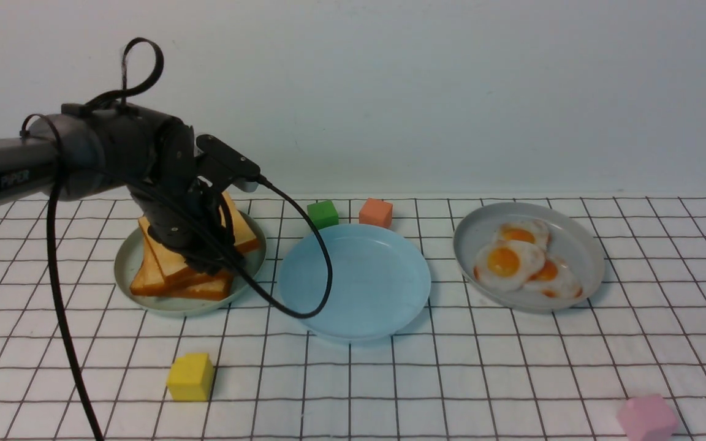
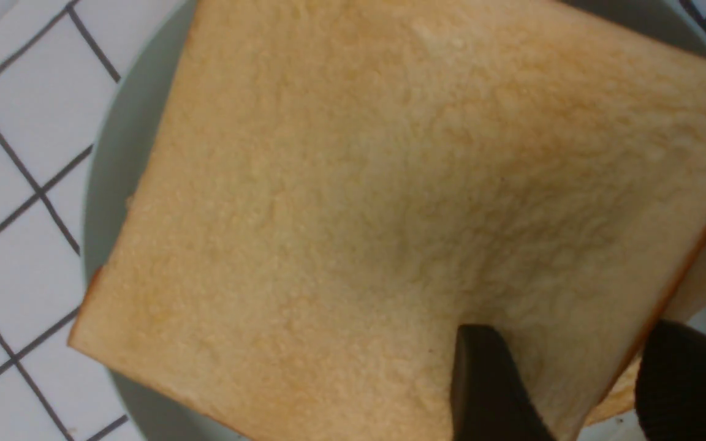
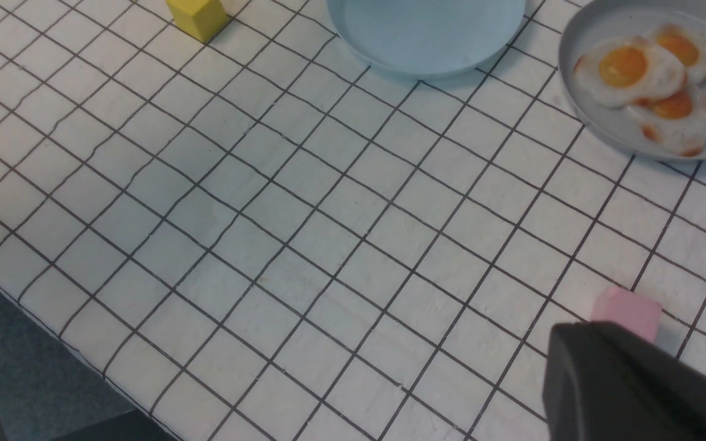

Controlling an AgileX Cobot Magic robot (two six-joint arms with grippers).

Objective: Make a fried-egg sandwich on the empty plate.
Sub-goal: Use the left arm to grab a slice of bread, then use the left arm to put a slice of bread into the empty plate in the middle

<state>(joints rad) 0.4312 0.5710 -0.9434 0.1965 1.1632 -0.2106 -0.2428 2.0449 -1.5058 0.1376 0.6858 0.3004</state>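
Observation:
The light blue empty plate (image 1: 353, 282) lies bare at the table's middle; it also shows in the right wrist view (image 3: 426, 30). A stack of toast slices (image 1: 163, 269) sits on the pale green plate (image 1: 126, 263) at left. My left gripper (image 1: 206, 257) is down on the stack, and its jaws straddle one edge of the tilted top toast slice (image 2: 390, 184), one finger (image 2: 488, 386) pressed on its face. Three fried eggs (image 1: 509, 260) lie on the grey plate (image 1: 580, 245) at right. Only one dark part of my right gripper (image 3: 610, 380) shows, above the table's near right.
A green cube (image 1: 322, 214) and an orange cube (image 1: 375, 212) stand behind the blue plate. A yellow cube (image 1: 190, 376) stands near front left and a pink cube (image 1: 647, 418) at front right. The left arm's cable loops over the blue plate's left rim.

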